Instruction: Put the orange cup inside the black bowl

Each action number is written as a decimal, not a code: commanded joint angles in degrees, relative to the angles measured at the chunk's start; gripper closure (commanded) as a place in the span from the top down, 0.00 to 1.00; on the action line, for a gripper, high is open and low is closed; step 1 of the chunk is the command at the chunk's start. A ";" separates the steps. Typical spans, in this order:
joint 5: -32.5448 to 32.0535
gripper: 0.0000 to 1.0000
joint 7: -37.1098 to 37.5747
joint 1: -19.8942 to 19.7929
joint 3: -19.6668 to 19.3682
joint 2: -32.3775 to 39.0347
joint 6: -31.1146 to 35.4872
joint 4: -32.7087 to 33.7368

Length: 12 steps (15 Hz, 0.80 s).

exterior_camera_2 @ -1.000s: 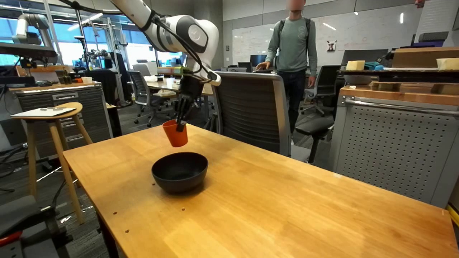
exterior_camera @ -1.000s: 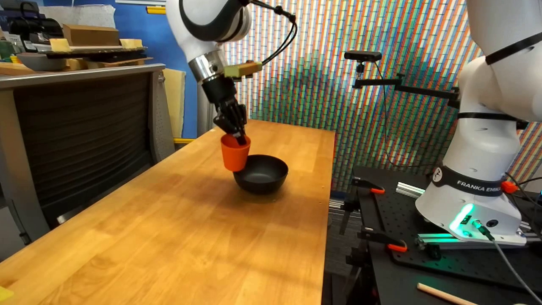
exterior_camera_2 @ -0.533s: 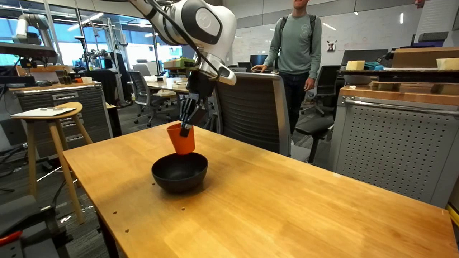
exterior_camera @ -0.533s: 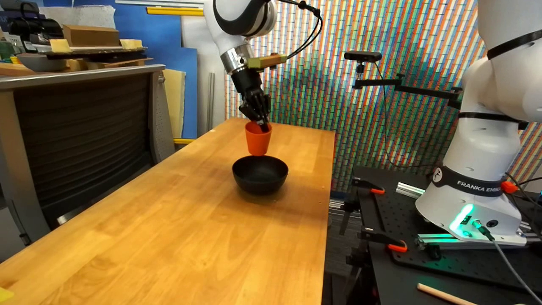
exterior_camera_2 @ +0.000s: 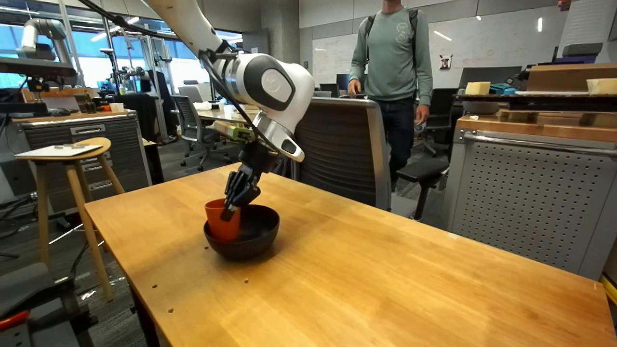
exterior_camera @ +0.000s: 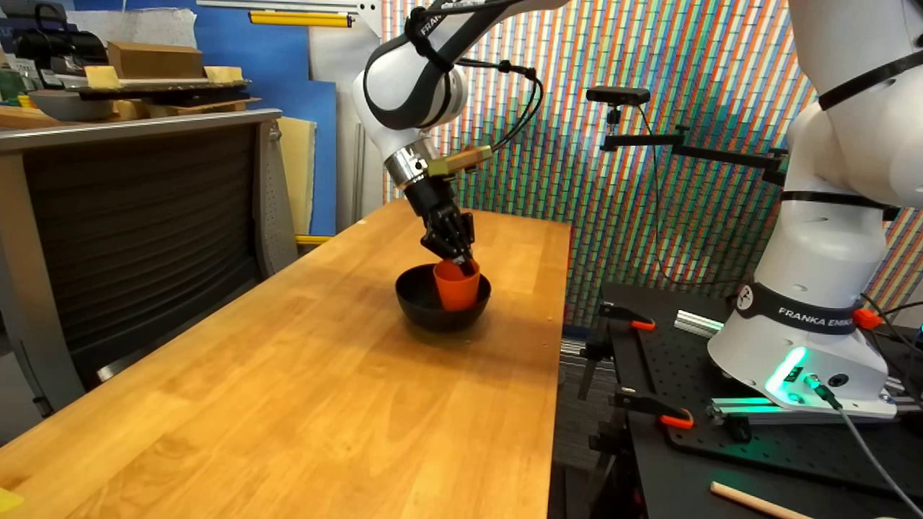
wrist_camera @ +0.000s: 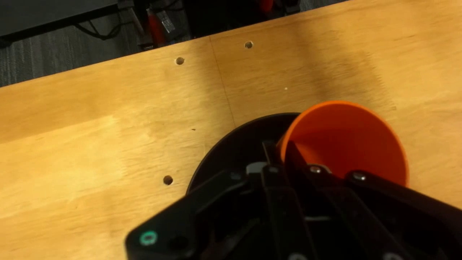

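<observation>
One pincer (wrist_camera: 279, 147) grips the orange cup (exterior_camera_2: 222, 228) inside the black bowl (exterior_camera_2: 255, 246).

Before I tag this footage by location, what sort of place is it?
Probably a robotics lab, perhaps sharing space with an office. In an exterior view, another robot arm stands in the background, a large whiteboard with faint writing spans the far wall, and an office chair stands beside the wooden table.

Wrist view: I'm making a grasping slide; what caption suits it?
The gripper pinches the orange cup, one finger inside it, with the black bowl partly hidden behind.
</observation>
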 commanded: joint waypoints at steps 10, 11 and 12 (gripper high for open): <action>-7.12 0.85 -0.32 1.83 -0.25 -9.82 2.65 -0.98; -9.80 0.94 -0.25 2.59 -0.16 -12.54 2.68 -1.52; -12.22 0.99 -0.33 3.08 0.06 -14.91 2.26 -1.76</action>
